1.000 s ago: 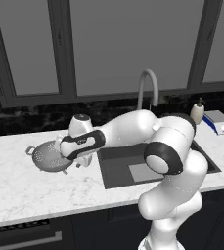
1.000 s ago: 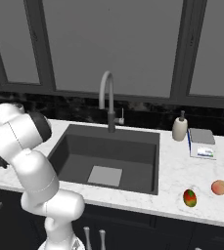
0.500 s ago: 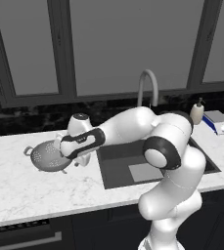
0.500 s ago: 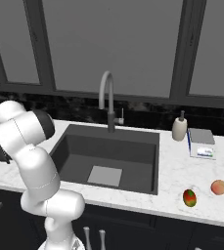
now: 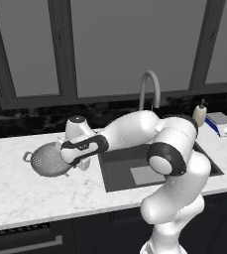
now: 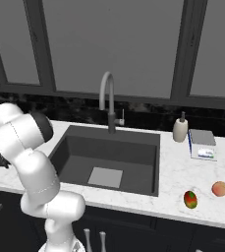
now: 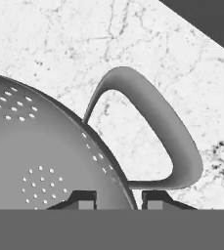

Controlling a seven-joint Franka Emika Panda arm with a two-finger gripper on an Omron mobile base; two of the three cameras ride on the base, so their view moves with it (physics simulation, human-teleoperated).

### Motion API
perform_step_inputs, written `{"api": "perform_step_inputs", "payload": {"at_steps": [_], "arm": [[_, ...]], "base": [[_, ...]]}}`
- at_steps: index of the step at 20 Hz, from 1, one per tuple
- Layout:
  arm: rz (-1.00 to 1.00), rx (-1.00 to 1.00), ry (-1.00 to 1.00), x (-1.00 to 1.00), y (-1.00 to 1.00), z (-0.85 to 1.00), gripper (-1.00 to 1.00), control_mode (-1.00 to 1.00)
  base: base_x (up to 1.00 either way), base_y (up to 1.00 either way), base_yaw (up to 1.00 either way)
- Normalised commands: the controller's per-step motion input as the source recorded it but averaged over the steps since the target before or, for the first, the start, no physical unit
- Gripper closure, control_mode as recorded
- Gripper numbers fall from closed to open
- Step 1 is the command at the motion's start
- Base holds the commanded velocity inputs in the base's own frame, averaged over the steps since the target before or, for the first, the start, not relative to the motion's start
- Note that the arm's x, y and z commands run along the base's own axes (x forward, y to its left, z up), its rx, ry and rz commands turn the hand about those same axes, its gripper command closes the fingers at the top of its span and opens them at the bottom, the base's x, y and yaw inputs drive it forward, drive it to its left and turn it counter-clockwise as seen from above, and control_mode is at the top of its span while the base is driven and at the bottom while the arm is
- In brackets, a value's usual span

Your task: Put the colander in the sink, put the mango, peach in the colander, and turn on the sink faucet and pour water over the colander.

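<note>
The white marble desk [image 6: 178, 172] carries nearly everything here, and the dark sink [image 6: 109, 152] is set into its middle, empty, with the gooseneck sink faucet [image 6: 107, 101] rising at the basin's 12 o'clock and no stream running from it. The arm [image 5: 135, 131] reaches low across the basin toward its 9 o'clock, where the colander [image 5: 48, 158] hangs tilted from the hand just over the desk beside the sink, so it needs only a short carry over the edge. The hand [image 7: 117, 197] has its two fingertips drawn in close on either side of the colander's rim wall, right beside one loop handle [image 7: 152, 132], a thin edge that suits a narrow pinch; the colander tilts along with the hand, so lifting has begun. The mango [image 6: 190, 199] and the peach [image 6: 220, 188] wait near each other at the sink's 4 o'clock, well apart from the colander.
</note>
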Motion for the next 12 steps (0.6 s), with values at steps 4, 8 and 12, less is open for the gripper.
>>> {"api": "perform_step_inputs", "payload": {"at_steps": [4,8,12], "arm": [[-0.11,0.0,-0.01,-0.48,-0.41,0.13,1.0,-1.0],[-0.27,0.06,0.0,-0.43,-0.57,0.39,1.0,-1.0],[-0.32,0.08,0.0,-0.42,-0.59,0.47,1.0,-1.0]], "base": [[0.0,0.0,0.0],[0.0,0.0,0.0],[0.0,0.0,0.0]]}}
